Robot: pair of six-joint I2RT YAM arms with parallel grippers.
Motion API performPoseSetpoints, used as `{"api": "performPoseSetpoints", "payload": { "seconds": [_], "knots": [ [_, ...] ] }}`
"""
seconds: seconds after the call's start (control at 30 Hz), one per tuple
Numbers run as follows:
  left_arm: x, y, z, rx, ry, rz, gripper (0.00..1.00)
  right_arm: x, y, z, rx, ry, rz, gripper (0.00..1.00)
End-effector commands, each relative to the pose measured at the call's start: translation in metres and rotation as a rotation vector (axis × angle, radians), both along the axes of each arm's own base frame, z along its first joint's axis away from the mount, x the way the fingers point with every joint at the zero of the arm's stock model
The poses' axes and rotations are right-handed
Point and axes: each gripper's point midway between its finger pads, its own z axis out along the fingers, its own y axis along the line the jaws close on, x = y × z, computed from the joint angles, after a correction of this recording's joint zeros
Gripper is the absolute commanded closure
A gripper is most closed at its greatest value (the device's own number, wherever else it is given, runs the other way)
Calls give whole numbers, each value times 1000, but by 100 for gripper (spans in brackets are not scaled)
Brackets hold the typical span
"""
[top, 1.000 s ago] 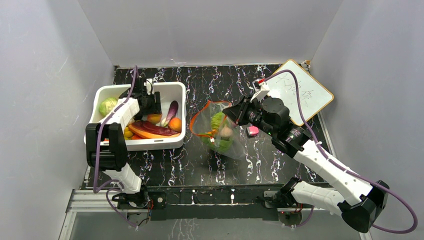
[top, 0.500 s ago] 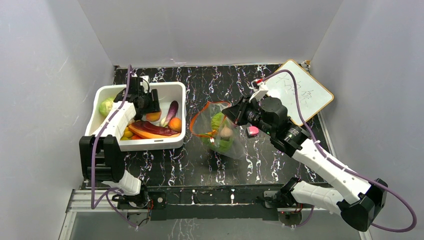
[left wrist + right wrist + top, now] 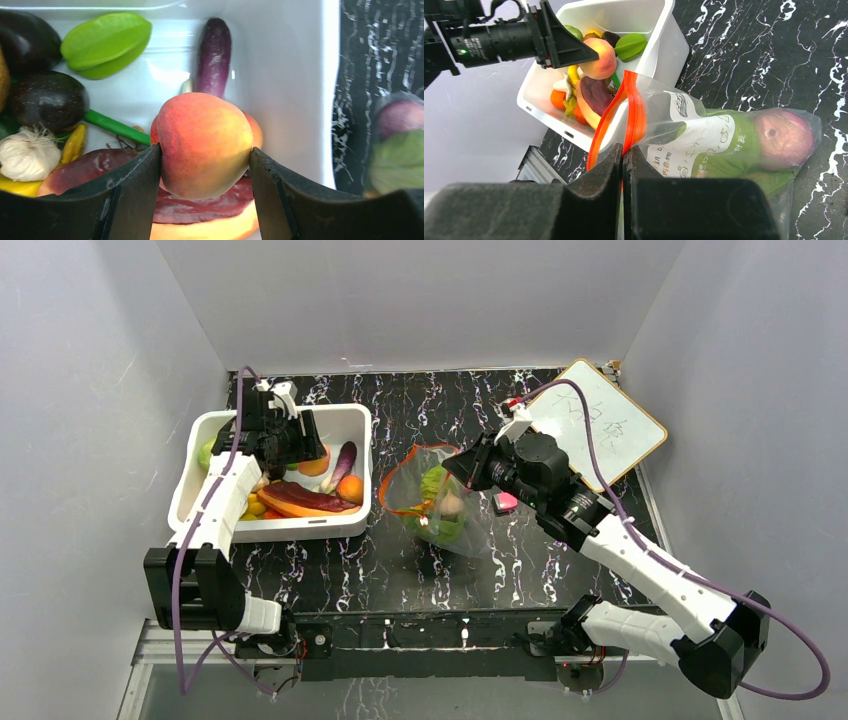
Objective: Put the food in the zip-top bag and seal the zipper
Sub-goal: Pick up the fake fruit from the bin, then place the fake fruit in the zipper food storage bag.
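Pinching a round orange-and-pink toy peach [image 3: 202,145] between the two black fingers of the left hand [image 3: 202,162], up over the white plastic bin [image 3: 300,530]. Lots more toy food down in that bin: a thin purple eggplant [image 3: 214,55], a green star-shaped fruit [image 3: 105,42], a white garlic bulb [image 3: 27,152]. Gripping the red-orange zipper strip [image 3: 634,115] with the right hand [image 3: 623,155], fingers pressed tight together on it, and so holding up the mouth of the clear crinkly zip-top bag [image 3: 440,505]. Letting the rest of the bag hang above the black marbled tabletop [image 3: 400,570], just beside the bin, mouth turned toward it. Inside the bag already: a green leafy toy [image 3: 724,145] and a round pinkish one [image 3: 784,137]. Looks like the middle of the filling step, with the sealing not yet begun. Next, probably calls for carrying the peach sideways to the open mouth, lining it up over the gap in the orange loop, going low, and only then spreading the fingers to let go. Needs care not to bump the bin wall or squash the floppy mouth shut.
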Motion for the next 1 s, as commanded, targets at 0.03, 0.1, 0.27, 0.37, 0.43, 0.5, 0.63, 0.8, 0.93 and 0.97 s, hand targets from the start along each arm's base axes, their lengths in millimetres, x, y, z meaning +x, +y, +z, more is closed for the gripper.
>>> {"api": "performPoseSetpoints", "payload": {
  "seconds": [0.03, 0.1, 0.27, 0.37, 0.43, 0.5, 0.63, 0.8, 0.93, 0.97],
  "knots": [
    [-12, -30, 51, -144, -76, -117, 92, 9, 6, 35, 99, -105, -16, 100],
    [-15, -39, 62, -182, -99, -151, 92, 10, 7, 36, 103, -107, -15, 100],
    [-27, -66, 89, -322, -150, -265, 92, 16, 9, 38, 90, -113, -25, 100],
    [-35, -78, 102, -393, -163, -310, 92, 19, 11, 39, 92, -114, -26, 100],
    [-41, -83, 112, -428, -178, -336, 92, 20, 13, 41, 94, -117, -24, 100],
    [-46, -89, 122, -464, -190, -362, 92, 21, 16, 42, 96, -117, -19, 100],
    [-57, -104, 139, -575, -181, -429, 93, 24, 21, 46, 99, -118, -3, 100],
    [-68, -118, 157, -693, -196, -489, 94, 26, 27, 53, 111, -122, 13, 100],
    [-73, -126, 165, -760, -218, -518, 95, 27, 28, 57, 117, -129, 13, 100],
    [-74, -129, 166, -784, -211, -519, 95, 27, 29, 58, 120, -133, 14, 100]
  ]
}}
